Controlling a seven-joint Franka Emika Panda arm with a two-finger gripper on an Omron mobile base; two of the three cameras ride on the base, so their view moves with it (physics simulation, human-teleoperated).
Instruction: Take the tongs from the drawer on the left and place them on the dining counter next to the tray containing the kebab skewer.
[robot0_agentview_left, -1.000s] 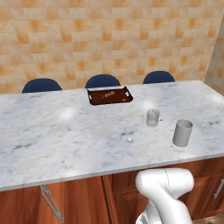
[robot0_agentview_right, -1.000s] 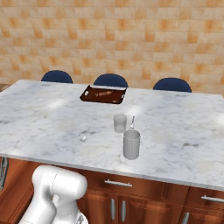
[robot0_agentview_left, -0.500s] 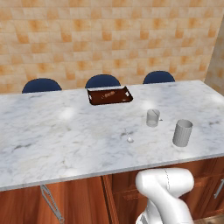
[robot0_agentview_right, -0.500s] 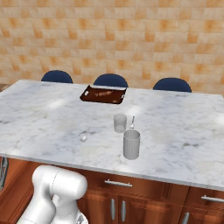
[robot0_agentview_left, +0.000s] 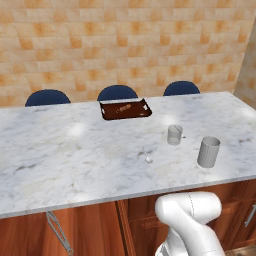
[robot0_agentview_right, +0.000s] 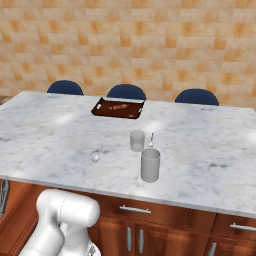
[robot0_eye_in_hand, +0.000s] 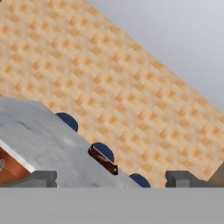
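Dark fingertips (robot0_eye_in_hand: 41, 177) are standing wide apart at the bottom of the hand view, so the gripper (robot0_eye_in_hand: 111, 179) is spread with nothing between its jaws. It is looking across the dining counter (robot0_agentview_left: 60, 150) towards the tray (robot0_agentview_left: 125, 109) at the far edge, where the kebab skewer (robot0_agentview_left: 122, 107) is lying inside.

I cannot place the tongs for sure. A slim grey bar (robot0_agentview_left: 57, 232) is slanting below the counter's left front edge in the left base view. It may be them, or only a handle on the wood there. Judging by the task, they are lying in the drawer on that side.

Thin metal arms will likely be handling light, stiff and slippery, so pinching across both arms near the middle looks safest.

A small silvery utensil (robot0_agentview_left: 147, 157), a clear glass (robot0_agentview_left: 174, 134) and a grey cup (robot0_agentview_left: 208, 152) are standing well apart from the tray. Bare marble is lying just beside the tray, so nothing is blocking the placing spot. Blue stools (robot0_agentview_left: 117, 92) are lining the far side.
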